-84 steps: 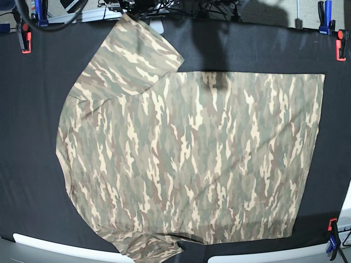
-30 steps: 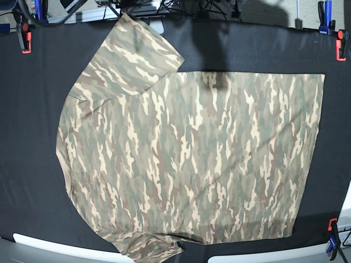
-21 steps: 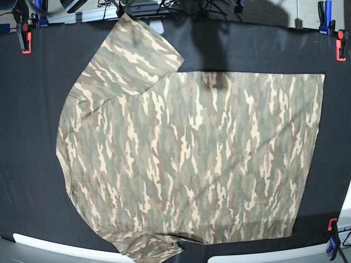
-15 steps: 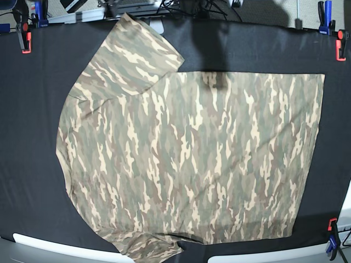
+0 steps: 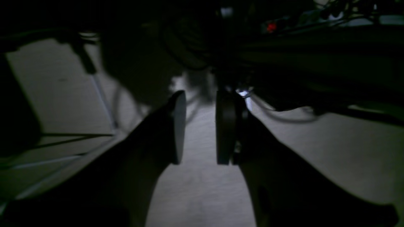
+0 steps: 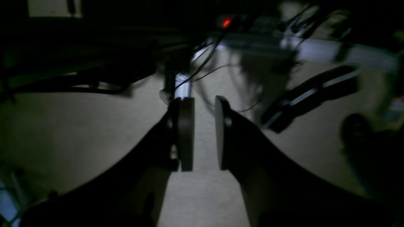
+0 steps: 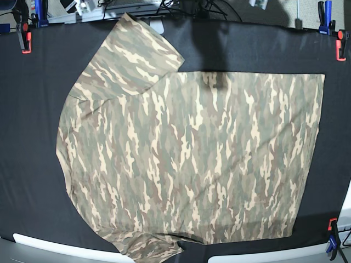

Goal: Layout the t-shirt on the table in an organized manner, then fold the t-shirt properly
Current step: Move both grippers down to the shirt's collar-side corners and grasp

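Across the table (image 7: 33, 137) lies the t-shirt (image 7: 192, 164), spread flat on the black cloth, its long axis running sideways in the base view: the straight hem sits toward the red clamp (image 7: 340, 44), the shoulders toward the opposite edge. One sleeve (image 7: 137, 49) points to the far edge of the table; the other sleeve (image 7: 153, 249) bunches slightly at the near edge. We see neither arm over the shirt in the base view. Our left gripper (image 5: 197, 127) and right gripper (image 6: 203, 134) each show a narrow gap between the fingers, pinching nothing, with pale floor and cables beyond them, off the table. We cannot tell which arm is nearer the shirt. We judge the layout done and the first fold likely starts at a sleeve.
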You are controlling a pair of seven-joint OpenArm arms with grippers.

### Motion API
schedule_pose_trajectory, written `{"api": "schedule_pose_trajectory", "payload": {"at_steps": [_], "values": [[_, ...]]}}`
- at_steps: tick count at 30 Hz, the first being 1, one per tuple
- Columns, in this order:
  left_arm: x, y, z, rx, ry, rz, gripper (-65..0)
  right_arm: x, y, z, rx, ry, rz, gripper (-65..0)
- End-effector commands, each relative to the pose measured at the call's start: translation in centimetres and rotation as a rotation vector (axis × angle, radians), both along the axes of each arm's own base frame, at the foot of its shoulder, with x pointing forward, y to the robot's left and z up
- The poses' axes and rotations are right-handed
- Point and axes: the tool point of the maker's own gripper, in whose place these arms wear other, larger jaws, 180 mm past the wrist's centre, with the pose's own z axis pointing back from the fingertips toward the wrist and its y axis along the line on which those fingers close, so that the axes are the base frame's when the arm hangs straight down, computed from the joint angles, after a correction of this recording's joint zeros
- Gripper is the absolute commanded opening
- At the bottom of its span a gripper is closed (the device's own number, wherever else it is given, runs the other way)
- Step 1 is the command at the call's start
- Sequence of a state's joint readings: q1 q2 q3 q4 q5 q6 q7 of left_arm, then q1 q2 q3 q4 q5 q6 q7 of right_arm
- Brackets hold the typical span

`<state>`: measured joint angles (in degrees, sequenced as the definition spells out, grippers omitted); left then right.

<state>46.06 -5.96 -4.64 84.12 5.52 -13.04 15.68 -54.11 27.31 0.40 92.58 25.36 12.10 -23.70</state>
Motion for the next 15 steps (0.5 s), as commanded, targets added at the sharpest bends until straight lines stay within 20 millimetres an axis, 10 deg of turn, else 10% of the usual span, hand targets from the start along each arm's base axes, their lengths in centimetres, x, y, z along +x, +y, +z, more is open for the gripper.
{"api": "schedule_pose_trajectory", "payload": {"at_steps": [1, 15], "values": [[-0.4, 0.4, 0.7, 0.005, -0.006, -0.012, -50.1, 0.0, 0.6, 1.2, 0.026, -0.018, 0.035, -53.5], [5.2, 4.1, 8.9, 0.237, -0.217, -0.321, -50.1, 8.0, 4.0, 12.6, 0.105, -0.346, 0.312, -53.5]]}}
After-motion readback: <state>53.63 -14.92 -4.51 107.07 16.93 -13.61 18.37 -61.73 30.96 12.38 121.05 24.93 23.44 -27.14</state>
